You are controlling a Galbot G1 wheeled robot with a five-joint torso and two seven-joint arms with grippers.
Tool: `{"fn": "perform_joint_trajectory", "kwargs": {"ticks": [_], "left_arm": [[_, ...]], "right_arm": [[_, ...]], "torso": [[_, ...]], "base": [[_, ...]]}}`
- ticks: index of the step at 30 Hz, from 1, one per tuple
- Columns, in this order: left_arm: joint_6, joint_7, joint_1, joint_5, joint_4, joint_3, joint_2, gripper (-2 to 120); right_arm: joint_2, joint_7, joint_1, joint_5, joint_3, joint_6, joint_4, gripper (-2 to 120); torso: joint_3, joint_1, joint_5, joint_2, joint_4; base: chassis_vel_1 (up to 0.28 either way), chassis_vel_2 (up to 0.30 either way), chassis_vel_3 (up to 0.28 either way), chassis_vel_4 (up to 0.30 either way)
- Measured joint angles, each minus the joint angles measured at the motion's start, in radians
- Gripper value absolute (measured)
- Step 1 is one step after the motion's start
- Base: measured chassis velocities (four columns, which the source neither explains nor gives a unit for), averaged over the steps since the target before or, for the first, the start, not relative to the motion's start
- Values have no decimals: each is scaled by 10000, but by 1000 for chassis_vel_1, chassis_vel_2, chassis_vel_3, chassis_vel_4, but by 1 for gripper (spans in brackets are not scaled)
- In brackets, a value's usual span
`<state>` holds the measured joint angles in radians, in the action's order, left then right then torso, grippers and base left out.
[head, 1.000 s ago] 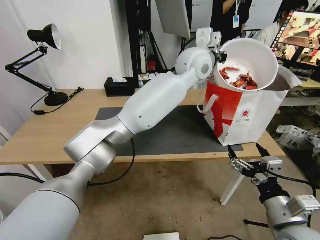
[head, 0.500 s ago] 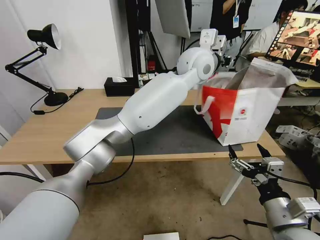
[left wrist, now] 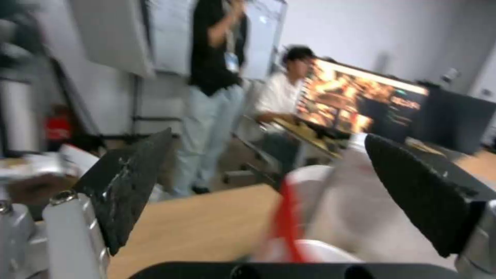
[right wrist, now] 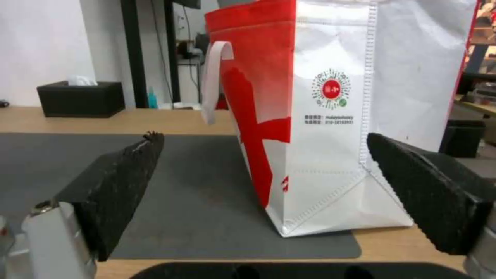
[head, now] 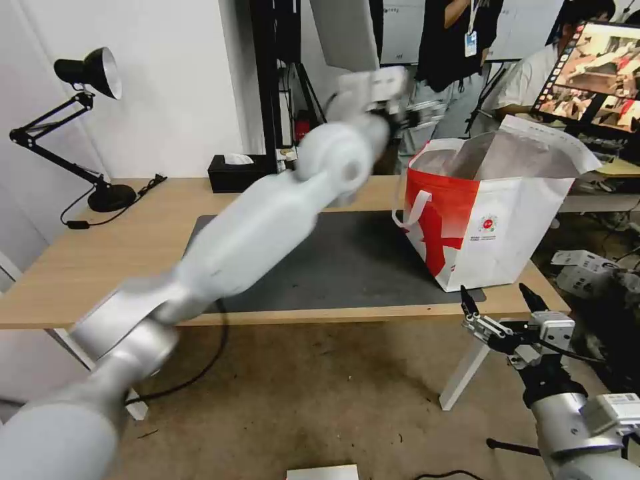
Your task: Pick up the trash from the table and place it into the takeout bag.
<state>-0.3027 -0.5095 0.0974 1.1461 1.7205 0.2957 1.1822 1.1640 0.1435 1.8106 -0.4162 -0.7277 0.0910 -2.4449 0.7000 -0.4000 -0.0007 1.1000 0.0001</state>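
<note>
The takeout bag, a large boxy red-and-white tote with silver foil lining, white strap handles and a small round logo, stands upright on the right end of the dark grey rectangular mat that lies on the long light-wood table; its mouth gapes open, the foil lining shows inside, and what lies within cannot be made out from the head view; in the right wrist view the bag's near corner rests on the mat's edge, with the black tissue box far back on the table; a black desk lamp stands at the table's left end. The left tool is raised above the table just left of the bag's rim, its two black fingers spread wide apart and grasping nothing, the arm blurred; the right tool is held higher than the table top, at the table's front edge, near the bag's front corner, likewise released with fingers apart. A second ago the left tool held a white bowl with red shells tipped over the bag's mouth; half a second ago the bowl was already gone from sight and the tool stood right at the rim; now the left arm has swung back and to the left, away from the bag, while the bag has stayed put.
</note>
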Motion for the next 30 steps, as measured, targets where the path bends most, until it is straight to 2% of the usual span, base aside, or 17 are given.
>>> {"fn": "perform_joint_trajectory", "kwargs": {"ticks": [2, 3, 5, 6, 7, 9, 11, 13, 14, 16, 18, 19, 21, 22, 25, 28, 30], "left_arm": [[248, 34, 882, -571, 818, -571, -874, 100], [248, 34, 882, -571, 818, -571, -874, 100], [397, 290, 1943, -1264, 1687, -1450, -1903, 100], [443, 546, 2899, -1730, 2255, -2300, -2552, 100], [443, 546, 2899, -1730, 2255, -2300, -2552, 100], [539, 708, 4990, -2323, 3285, -3851, -3659, 100], [563, 719, 5278, -2383, 3423, -4034, -3780, 100], [635, 946, 7508, -2955, 4466, -5826, -4213, 100], [635, 946, 7508, -2955, 4466, -5826, -4213, 100], [784, 1497, 11065, -4131, 5911, -8474, -3597, 100], [1151, 2145, 13775, -5416, 6793, -9777, -2146, 100], [1151, 2145, 13775, -5416, 6793, -9777, -2146, 100], [1562, 3170, 15991, -6719, 7495, -10432, -300, 100], [1562, 3170, 15991, -6719, 7495, -10432, -300, 100], [2378, 4065, 17977, -8483, 7929, -9993, 1975, 100], [2688, 4149, 18254, -9267, 7941, -9609, 2692, 100], [2757, 4150, 18225, -9476, 7937, -9523, 2797, 100]], "right_arm": [[-72, 2, -10, -1, 0, 3, -1, 100], [-72, 2, -10, -1, 0, 3, -1, 100], [-181, 1, -37, -7, -5, 10, -11, 100], [-242, 2, -56, -18, -25, 15, -18, 100], [-242, 2, -56, -18, -25, 15, -18, 100], [-264, 1, -99, -25, -87, 21, -17, 100], [-255, -1, -100, -24, -93, 21, -17, 100], [-240, -15, -124, -30, -177, 38, -25, 100], [-240, -15, -124, -30, -177, 38, -25, 100], [-347, -125, -210, 40, -269, 58, -34, 100], [-349, -187, -248, 188, -316, 61, -33, 100], [-349, -187, -248, 188, -316, 61, -33, 100], [-289, -223, -276, 394, -332, 62, -23, 100], [-289, -223, -276, 394, -332, 62, -23, 100], [-93, -312, -272, 811, -273, 38, -33, 100], [82, -405, -212, 1112, -207, -81, -80, 100], [170, -491, -166, 1213, -185, -157, -99, 100]], "torso": [[0, 1, -1, 0, -1], [0, 1, -1, 0, -1], [-1, 1, 2, 0, -6], [-1, 0, 3, 0, -5], [-1, 0, 3, 0, -5], [-1, 0, -7, 1, 12], [-1, 1, -6, 1, 12], [-2, 2, -1, 1, 0], [-2, 2, -1, 1, 0], [-3, 3, 8, 1, -3], [-2, 2, 2, 1, -3], [-2, 2, 2, 1, -3], [-3, 5, 6, 2, 3], [-3, 5, 6, 2, 3], [-3, 5, 10, 3, 1], [-1, 3, 10, 2, -1], [-1, 2, 11, 2, -3]], "base": [[0, 0, 0, 0], [0, 0, 0, 0], [0, 0, 0, 0], [0, 0, 0, 0], [0, 0, 0, 0], [0, 0, 0, 0], [0, 0, 0, 0], [0, 0, 0, 0], [0, 0, 0, 0], [0, 0, 0, 0], [0, 0, 0, 0], [0, 0, 0, 0], [0, 0, 0, 0], [0, 0, 0, 0], [0, 0, 0, 0], [0, 0, 0, 0], [0, 0, 0, 0]]}}
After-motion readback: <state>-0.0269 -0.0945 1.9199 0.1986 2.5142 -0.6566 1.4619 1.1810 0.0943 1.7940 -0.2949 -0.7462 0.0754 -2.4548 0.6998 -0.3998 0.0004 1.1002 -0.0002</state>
